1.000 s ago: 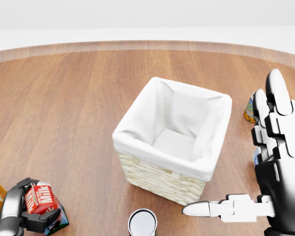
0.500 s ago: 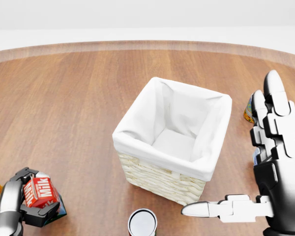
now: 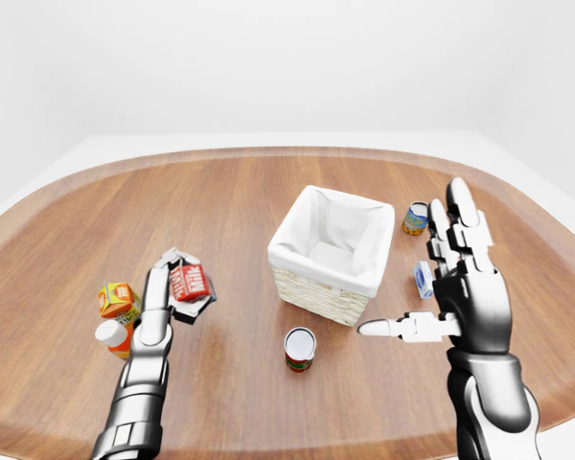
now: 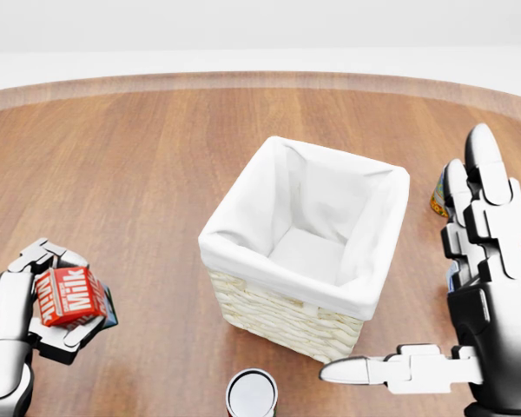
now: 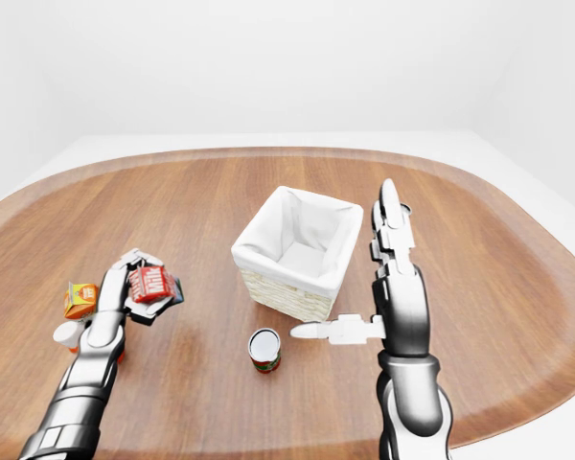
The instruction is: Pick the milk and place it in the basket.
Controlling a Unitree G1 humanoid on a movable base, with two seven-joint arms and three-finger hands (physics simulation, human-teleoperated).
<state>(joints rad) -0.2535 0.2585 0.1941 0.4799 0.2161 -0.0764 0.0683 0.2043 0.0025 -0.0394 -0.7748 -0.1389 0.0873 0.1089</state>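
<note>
The red milk carton is held in my left hand, whose fingers close round it, lifted above the wooden table at the left of the head view. It also shows in the left-eye view. The wicker basket with a white cloth lining stands in the middle, to the right of the carton. My right hand is open and empty, fingers spread, at the right of the basket.
A tin can stands below the basket. An orange carton and a white-capped orange bottle stand left of my left arm. A small can and a blue-and-white pack sit right of the basket.
My left hand has risen with the milk carton, lifting it off the table and upward in the head view. The right hand has not moved.
</note>
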